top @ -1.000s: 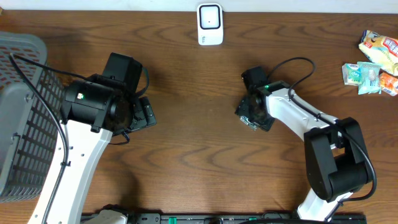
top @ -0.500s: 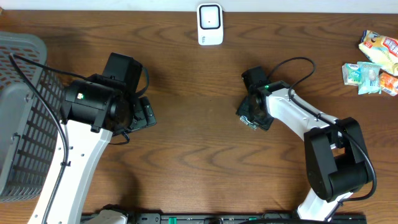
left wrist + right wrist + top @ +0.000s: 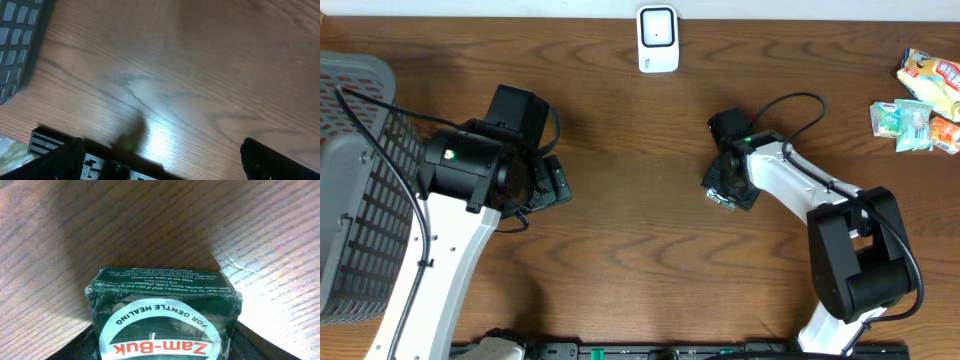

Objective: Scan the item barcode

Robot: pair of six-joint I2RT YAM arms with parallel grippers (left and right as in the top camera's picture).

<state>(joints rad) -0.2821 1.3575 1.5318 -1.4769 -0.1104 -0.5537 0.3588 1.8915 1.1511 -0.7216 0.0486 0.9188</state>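
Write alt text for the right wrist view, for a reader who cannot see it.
A dark green Zam-Buk box fills the lower middle, its red name upside down on a round white label. Behind it lies a brown wooden table.

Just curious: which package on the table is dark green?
The Zam-Buk box at the right gripper, mid-table; the other packets at the far right edge are brightly coloured.

lt: overhd bright, even | glare: table (image 3: 160, 142) sheen, wrist cams; shadow R wrist | blur: L wrist soft
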